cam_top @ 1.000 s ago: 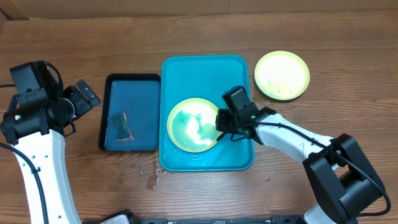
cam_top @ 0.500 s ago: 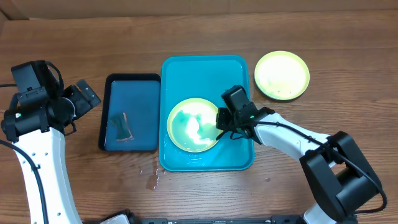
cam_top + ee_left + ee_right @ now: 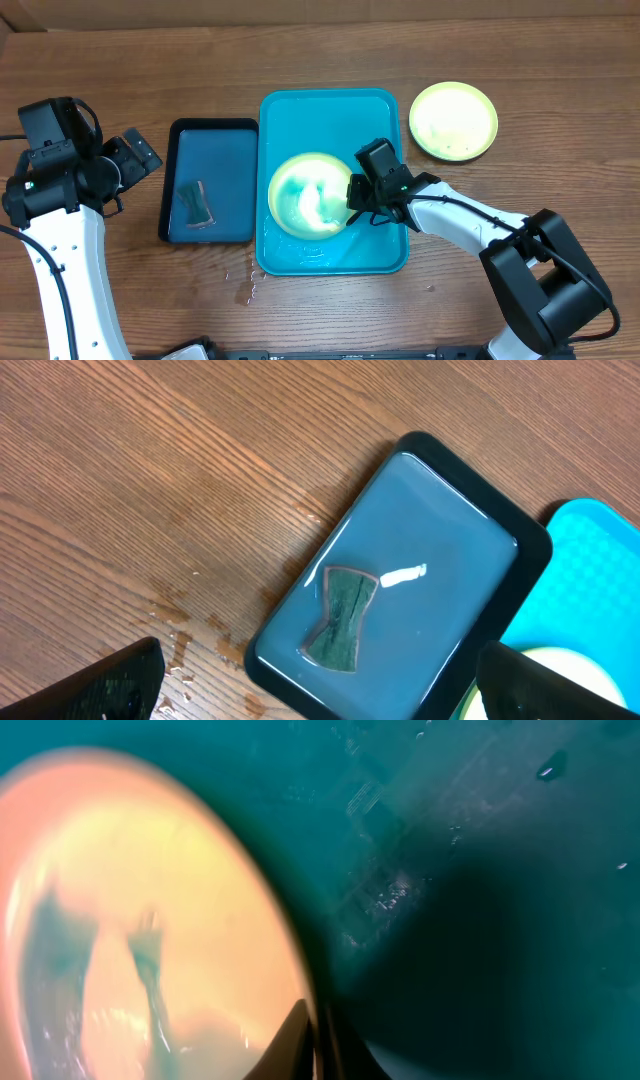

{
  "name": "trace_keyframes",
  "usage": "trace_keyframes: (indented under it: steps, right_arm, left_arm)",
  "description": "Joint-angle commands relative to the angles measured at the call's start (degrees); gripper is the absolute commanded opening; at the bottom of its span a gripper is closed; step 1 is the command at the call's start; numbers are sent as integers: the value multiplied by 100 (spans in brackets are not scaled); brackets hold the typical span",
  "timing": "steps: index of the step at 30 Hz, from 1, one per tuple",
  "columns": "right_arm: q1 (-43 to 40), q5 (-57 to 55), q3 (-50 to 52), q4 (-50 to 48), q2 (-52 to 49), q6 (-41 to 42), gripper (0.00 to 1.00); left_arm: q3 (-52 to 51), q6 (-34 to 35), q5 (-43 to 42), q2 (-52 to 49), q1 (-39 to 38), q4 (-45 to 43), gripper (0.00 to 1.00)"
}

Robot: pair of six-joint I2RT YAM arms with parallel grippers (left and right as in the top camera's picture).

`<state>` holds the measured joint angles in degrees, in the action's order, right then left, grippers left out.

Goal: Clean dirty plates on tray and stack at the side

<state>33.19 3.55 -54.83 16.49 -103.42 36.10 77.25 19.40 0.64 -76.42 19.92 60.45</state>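
- The right gripper [image 3: 356, 196] is seen at the right rim of the dirty plate [image 3: 305, 195]. In the wrist view its fingertips are pressed together on that thin rim, so the jaws are taken to be fully closed with the plate pinched between them.
- The dirty plate lies in the near half of the turquoise tray [image 3: 330, 110], its pale centre marked with blue-green smears. Its right edge may be raised a little, though this cannot be settled from above.
- A second plate [image 3: 453, 120] rests on the table just beyond the tray's far right corner. Whether another plate lies beneath it cannot be told.
- The left gripper [image 3: 138, 160] is held wide open and empty, left of the navy tray [image 3: 180, 130], in which a dark sponge-like pad [image 3: 340, 620] lies in shallow water.
- The pinch is made on one edge only, so a slip is judged the chief risk. The plate looks wet, and if lifted it could swing down, slide out and drop back onto the tray.
- If the plate is carried to the side with smears on it, the stack would be soiled; wiping appears unfinished.
- The tray's raised rim is close beside the gripper, and the plate could be caught on it if dragged rather than raised.
- Water drops [image 3: 245, 285] are spread on the table in front of the trays. More could be shed from a tilted plate.
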Motion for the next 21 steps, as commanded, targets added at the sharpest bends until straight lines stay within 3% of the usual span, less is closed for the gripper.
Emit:
trace_keyframes:
  steps: [1,8,16,21]
  right_arm:
    - [22,-90,7,-35,-22,17,4]
    - [-118,-98,-321,586,258,11,4]
    - [-208,-96,-1722,2135,378,-57,4]
    - [20,-302,-2201,2251,376,-181,4]
  left_arm:
    - [70,55,-20,-39,-2,-4,100]
    - [70,55,-20,-39,-2,-4,100]
    - [70,55,-22,-39,-2,-4,100]
    - [70,55,-20,-39,-2,-2,100]
